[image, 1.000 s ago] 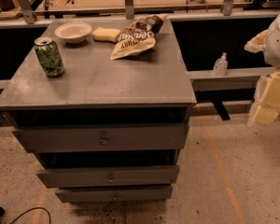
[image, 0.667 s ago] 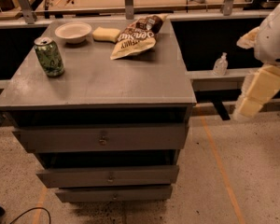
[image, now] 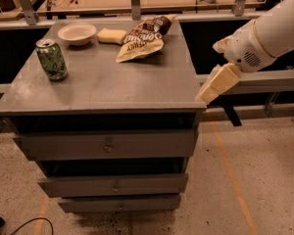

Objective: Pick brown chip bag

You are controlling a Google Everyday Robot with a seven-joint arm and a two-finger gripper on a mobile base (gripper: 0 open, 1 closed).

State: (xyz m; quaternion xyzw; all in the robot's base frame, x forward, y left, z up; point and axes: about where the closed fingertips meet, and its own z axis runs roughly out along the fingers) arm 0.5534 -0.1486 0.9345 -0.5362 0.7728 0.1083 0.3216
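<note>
The brown chip bag (image: pixel 141 39) lies crinkled at the back of the grey cabinet top (image: pixel 112 84). Its dark brown end points to the rear right and its tan end to the front left, with white lettering across it. My gripper (image: pixel 207 95) hangs off the cabinet's right front corner, well above top height, on the white arm (image: pixel 264 33) that comes in from the right. It holds nothing and is well to the right and in front of the bag.
A green can (image: pixel 52 58) stands at the left of the top. A white bowl (image: pixel 76 33) and a yellow sponge-like block (image: pixel 111 35) sit at the back, left of the bag. Drawers (image: pixel 108 145) lie below. A railing and workbench run behind.
The arm has swung in from the right edge toward the cabinet's right front corner. The gripper now hangs lower and closer to the top. The objects have not moved.
</note>
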